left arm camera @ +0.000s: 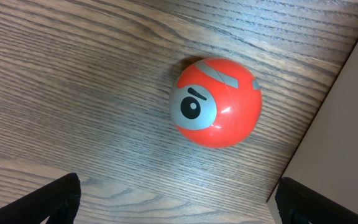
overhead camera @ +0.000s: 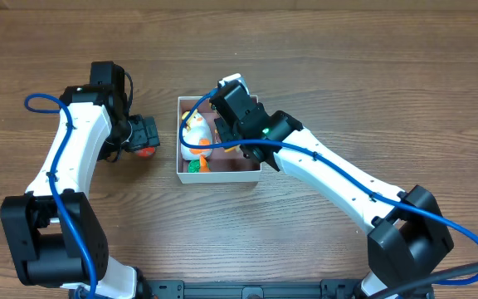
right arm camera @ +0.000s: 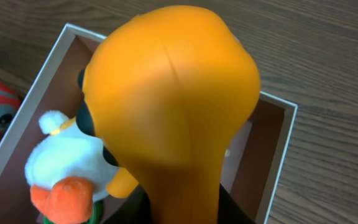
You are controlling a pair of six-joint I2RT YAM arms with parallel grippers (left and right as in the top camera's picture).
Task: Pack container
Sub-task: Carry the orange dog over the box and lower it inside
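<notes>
The container [overhead camera: 219, 177] is a small white-walled square box with a dusty pink inside, at mid-table. A white plush duck [overhead camera: 193, 133] with orange parts lies in its left half. My right gripper [right arm camera: 185, 208] hangs over the box, shut on the narrow neck of a smooth orange gourd-shaped toy [right arm camera: 173, 106] whose bulb fills the right wrist view above the container [right arm camera: 289, 127]. Left of the box a red ball [left arm camera: 215, 102] with a grey eye rests on the table. My left gripper [left arm camera: 179, 202] hovers open above it, its fingers well apart and touching nothing.
The container's outer wall [left arm camera: 353, 112] stands close to the right of the red ball [overhead camera: 146, 153]. The plush duck [right arm camera: 61, 155] takes the box's left side, beside the orange toy. Both arms reach in from the table's near edge over bare wood.
</notes>
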